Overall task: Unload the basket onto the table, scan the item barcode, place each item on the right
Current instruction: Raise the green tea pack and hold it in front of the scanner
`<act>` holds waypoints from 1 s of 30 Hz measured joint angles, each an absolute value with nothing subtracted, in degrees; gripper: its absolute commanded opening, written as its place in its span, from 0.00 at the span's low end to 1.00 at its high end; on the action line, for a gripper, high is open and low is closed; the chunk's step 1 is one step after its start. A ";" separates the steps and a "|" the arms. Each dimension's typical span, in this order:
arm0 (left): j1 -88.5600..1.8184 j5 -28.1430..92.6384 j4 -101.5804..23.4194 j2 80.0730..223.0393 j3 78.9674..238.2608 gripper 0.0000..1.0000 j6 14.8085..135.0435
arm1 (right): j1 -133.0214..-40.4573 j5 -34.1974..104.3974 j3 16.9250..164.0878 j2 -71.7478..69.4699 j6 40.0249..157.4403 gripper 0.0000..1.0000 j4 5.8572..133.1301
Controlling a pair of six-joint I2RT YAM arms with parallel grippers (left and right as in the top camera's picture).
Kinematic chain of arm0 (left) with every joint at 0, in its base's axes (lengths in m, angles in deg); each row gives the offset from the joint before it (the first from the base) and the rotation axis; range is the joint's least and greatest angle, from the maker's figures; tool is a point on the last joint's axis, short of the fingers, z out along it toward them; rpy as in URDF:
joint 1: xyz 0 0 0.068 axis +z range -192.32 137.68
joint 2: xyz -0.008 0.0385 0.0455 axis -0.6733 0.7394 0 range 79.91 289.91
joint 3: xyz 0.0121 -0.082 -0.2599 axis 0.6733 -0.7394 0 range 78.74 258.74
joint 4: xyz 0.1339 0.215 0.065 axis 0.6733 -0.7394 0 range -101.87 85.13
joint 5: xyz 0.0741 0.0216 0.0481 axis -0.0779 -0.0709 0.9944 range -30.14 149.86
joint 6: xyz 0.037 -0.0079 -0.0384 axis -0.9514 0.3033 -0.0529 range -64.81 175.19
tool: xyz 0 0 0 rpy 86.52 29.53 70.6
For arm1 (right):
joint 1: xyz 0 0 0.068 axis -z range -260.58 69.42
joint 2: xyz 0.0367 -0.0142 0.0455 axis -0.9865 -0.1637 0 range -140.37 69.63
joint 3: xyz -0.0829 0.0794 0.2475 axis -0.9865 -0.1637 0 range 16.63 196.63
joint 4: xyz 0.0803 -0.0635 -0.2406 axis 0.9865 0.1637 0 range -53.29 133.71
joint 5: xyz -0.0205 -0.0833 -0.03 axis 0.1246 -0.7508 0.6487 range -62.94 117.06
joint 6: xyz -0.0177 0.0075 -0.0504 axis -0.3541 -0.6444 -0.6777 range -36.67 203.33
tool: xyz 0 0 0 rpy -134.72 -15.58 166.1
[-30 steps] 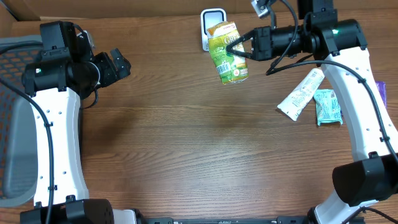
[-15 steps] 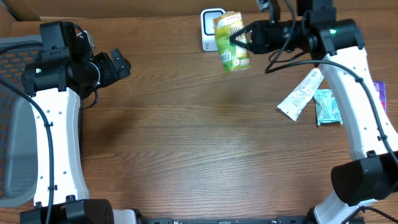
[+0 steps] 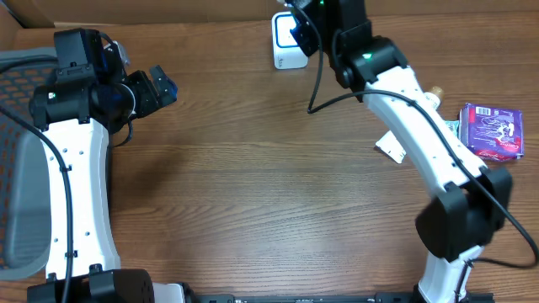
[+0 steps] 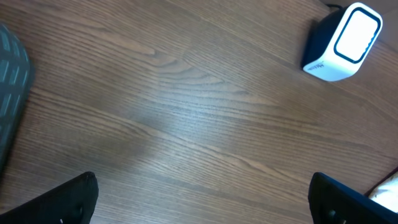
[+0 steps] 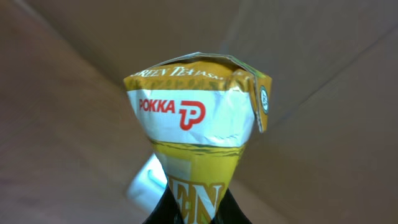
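Note:
A yellow and green Pokka green tea carton (image 5: 199,118) fills the right wrist view, top end away from the camera. My right gripper (image 5: 193,214) is shut on its lower end, with dark fingers on both sides. The white and blue scanner (image 3: 289,42) stands at the table's back edge. It shows blurred behind the carton in the right wrist view as the scanner (image 5: 146,183). In the overhead view my right gripper (image 3: 305,18) hangs right over the scanner, and the arm hides the carton. No barcode shows. My left gripper (image 3: 160,88) is open and empty at the far left.
A purple packet (image 3: 493,130) lies at the right edge. A white tube (image 3: 389,145) pokes out from under the right arm. A grey mesh object (image 3: 17,168) sits at the left edge. In the left wrist view the scanner (image 4: 345,40) stands far off over bare wood.
My right arm has swung the carton back and slightly down over the scanner, turning the wrist. The purple packet has come into view. The left arm has not moved.

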State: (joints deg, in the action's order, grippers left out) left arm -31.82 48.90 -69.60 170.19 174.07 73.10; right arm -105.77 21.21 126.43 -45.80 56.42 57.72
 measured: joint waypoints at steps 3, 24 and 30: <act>-31.82 48.90 -69.60 170.19 174.07 1.00 73.10 | -105.50 18.17 126.43 -49.98 50.84 0.04 52.00; -31.82 48.90 -69.58 170.19 174.07 1.00 73.10 | -106.33 13.54 126.41 -64.05 30.25 0.04 30.32; -31.82 48.90 -69.58 170.19 174.07 0.99 73.10 | -107.89 13.80 126.41 -64.05 28.22 0.04 31.32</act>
State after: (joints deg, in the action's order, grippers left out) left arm -31.82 48.90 -69.58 170.19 174.07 73.10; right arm -107.89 13.80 126.41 -64.05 28.22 31.32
